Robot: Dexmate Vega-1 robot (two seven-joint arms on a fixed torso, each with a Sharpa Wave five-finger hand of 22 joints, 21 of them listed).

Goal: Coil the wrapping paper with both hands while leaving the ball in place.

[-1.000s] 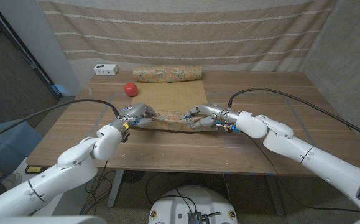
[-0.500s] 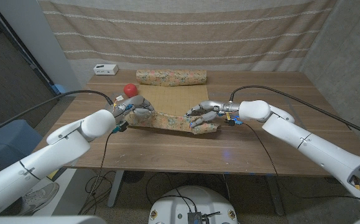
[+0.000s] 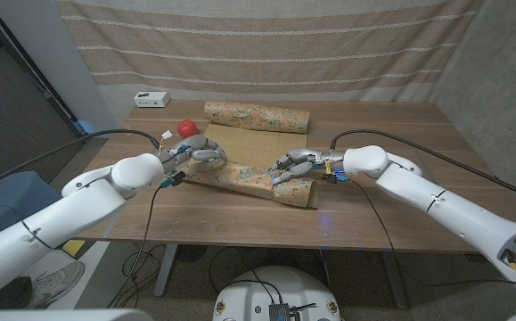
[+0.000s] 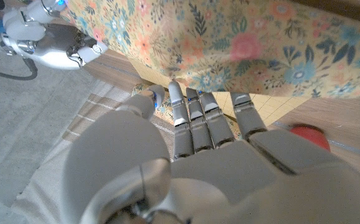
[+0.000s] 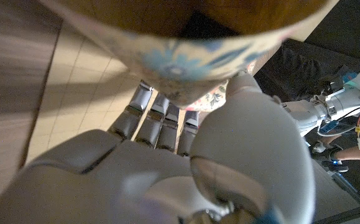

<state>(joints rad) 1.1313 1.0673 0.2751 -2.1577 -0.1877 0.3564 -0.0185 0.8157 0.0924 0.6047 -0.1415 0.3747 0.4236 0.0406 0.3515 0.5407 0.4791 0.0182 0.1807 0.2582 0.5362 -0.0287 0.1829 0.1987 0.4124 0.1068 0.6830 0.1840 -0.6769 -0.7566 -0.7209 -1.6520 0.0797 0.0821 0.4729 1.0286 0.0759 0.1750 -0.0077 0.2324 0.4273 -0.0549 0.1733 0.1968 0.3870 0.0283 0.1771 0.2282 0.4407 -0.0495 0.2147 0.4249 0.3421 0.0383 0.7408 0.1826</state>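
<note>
The floral wrapping paper (image 3: 250, 179) lies slanted across the table middle. Its far end is a tight roll (image 3: 258, 116), with the tan gridded inner side (image 3: 249, 143) bare between that roll and the near coil. My left hand (image 3: 202, 153) grips the near coil's left end, its fingers (image 4: 195, 118) against the floral paper (image 4: 242, 43). My right hand (image 3: 295, 166) grips the right end, fingers (image 5: 158, 118) under the coil (image 5: 173, 59) and thumb over it. The red ball (image 3: 186, 127) sits just beyond my left hand, close to the paper's left edge, and appears beside the fingers (image 4: 307, 137).
A small white device (image 3: 151, 99) sits at the table's far left corner. A striped cloth (image 3: 266, 40) hangs behind the table. Bare wood (image 3: 391, 134) runs along the right side and the near edge.
Both hands have moved the near coil slightly toward me. The paper has skewed, and the far roll has slid right. The ball has stayed put.
</note>
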